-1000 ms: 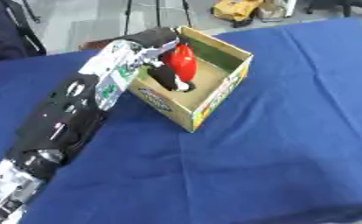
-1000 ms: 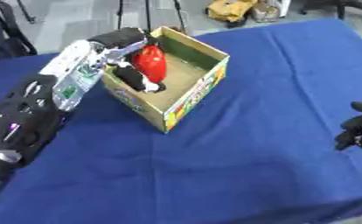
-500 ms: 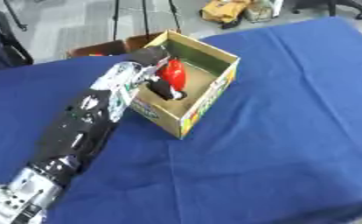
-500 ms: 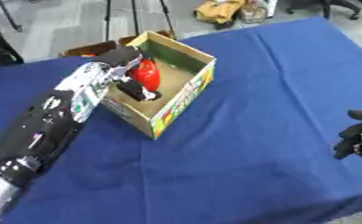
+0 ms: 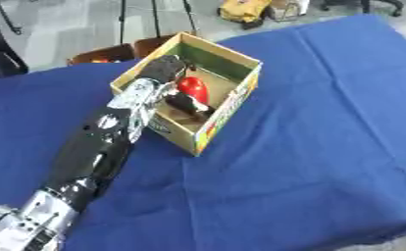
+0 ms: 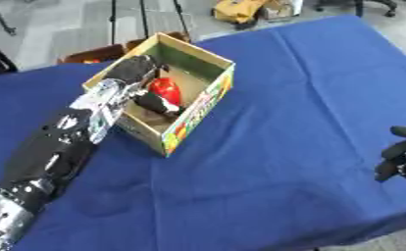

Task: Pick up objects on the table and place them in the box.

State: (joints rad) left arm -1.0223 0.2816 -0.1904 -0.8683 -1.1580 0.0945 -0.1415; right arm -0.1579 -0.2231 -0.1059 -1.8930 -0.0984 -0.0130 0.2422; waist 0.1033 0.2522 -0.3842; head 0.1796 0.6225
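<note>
A: While the blue tablecloth (image 5: 326,122) covers nearly everything, what else is around?

B: Grey floor at 12 o'clock, with a yellow bag (image 5: 245,10) and dark tripod legs (image 5: 153,17) beyond the far edge. Brownish thing (image 5: 99,53) just behind the box at 11. Cloth near the box is bare.

A: Box?

B: Cardboard box (image 5: 232,100), open top, green inner wall, sits at about 11 o'clock from the table centre. Red object (image 6: 164,90) is inside it, toward the middle.

A: Anything blocking?

B: Left arm (image 5: 103,142) runs from 7 o'clock up over the box's near-left rim, hides that wall.

A: Left hand?

B: Left hand (image 5: 188,102) is down inside the box, dark fingers right against the red object's lower side. Whether they're curled round it or just touching, can't tell.

A: Right hand?

B: Right hand (image 6: 401,159) shows at 4 o'clock in the right eye view, fingers open, holding nothing, well apart from the box.

A: Writing?

B: Coloured print on the box's front side (image 6: 189,122), red, yellow, green; not readable.
</note>
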